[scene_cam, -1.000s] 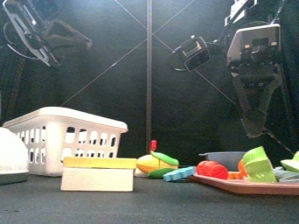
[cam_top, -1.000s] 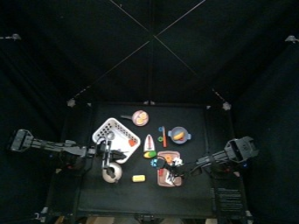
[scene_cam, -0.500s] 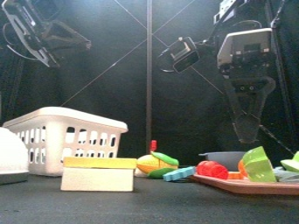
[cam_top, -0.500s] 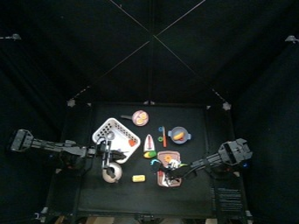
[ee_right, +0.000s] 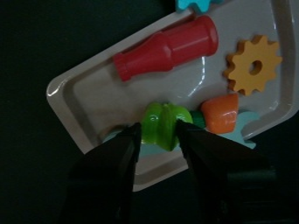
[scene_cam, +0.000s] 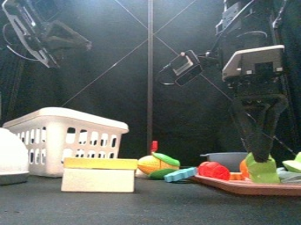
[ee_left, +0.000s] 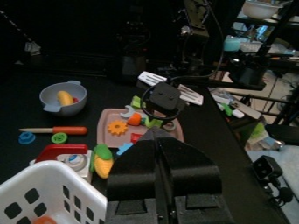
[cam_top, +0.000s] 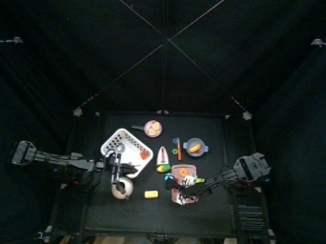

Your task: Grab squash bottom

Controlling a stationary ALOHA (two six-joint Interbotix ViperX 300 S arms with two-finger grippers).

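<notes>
The right end effector (ee_right: 160, 147) hangs spread wide around the green squash bottom (ee_right: 163, 123) on the tray (ee_right: 82, 101), so closing and lifting remain undone.

Both arms are matte black, each gripper (ee_right: 158, 166) bearing two flat, tapering black jaws.

Top view, table at lower centre of frame:
- Basket (cam_top: 122, 144): left of centre.
- Frying pan (cam_top: 152, 128): above the basket, toward the table's upper edge.
- Bowl (cam_top: 195, 148): right of centre.
- Tray (cam_top: 186, 172): below the bowl, lower right.
- Block (cam_top: 151, 194): left of the tray, well in from the table's lower edge.
</notes>
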